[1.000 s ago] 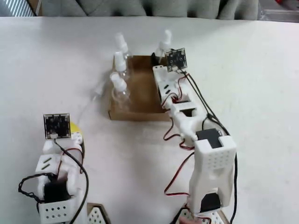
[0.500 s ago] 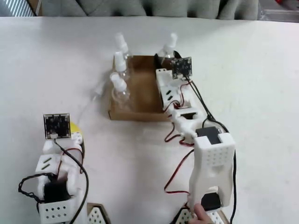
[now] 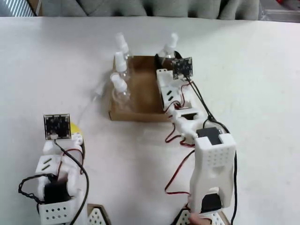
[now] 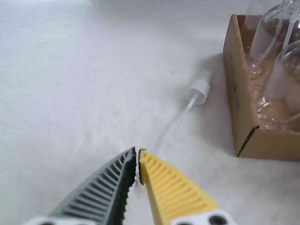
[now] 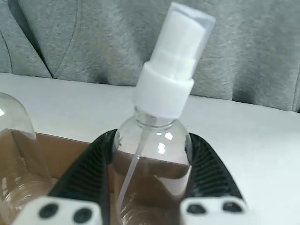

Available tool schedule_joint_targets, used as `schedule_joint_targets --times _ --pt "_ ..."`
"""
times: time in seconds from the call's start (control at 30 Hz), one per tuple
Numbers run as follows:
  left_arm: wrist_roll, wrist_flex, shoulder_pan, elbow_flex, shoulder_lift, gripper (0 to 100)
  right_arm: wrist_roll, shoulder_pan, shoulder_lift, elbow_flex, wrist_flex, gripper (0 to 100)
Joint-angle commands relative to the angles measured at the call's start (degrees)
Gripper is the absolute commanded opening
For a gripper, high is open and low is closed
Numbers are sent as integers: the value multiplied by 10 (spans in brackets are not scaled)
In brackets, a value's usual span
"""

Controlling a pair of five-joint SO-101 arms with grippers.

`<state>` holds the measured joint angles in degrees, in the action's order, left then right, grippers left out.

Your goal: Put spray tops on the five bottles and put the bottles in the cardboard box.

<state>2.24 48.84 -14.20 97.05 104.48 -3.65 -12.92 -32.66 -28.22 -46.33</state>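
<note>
Three capped bottles (image 3: 120, 70) line the cardboard box (image 3: 140, 115); the right gripper (image 5: 150, 161), clamped on a fourth bottle (image 5: 152, 140), has edged it to the far corner for release; the left gripper (image 4: 137, 161), fingers together, faces the loose spray top (image 4: 199, 89).

Capped bottles (image 3: 120, 89) in box (image 3: 143, 96), loose spray top (image 4: 199, 89)

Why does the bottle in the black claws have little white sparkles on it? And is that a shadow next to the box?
Right wrist view: the sparkles are light glinting off the clear bottle held in the right gripper. Left wrist view: yes, the cardboard box throws a soft shadow on the table beside its wall, towards the loose spray top.
</note>
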Motion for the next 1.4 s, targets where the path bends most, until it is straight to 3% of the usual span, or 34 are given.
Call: schedule_joint_targets --times 0.0,0.6,0.9,1.37 --pt "4 -1 -5 0 4 22 -25 3 8 -18 -37 16" --pt "4 -2 -5 0 4 22 -33 -6 7 -33 -60 24" --pt "4 -1 -5 0 4 22 -32 -8 7 -35 -59 244" --pt "4 0 -5 0 4 22 -36 -16 8 -39 -60 255"
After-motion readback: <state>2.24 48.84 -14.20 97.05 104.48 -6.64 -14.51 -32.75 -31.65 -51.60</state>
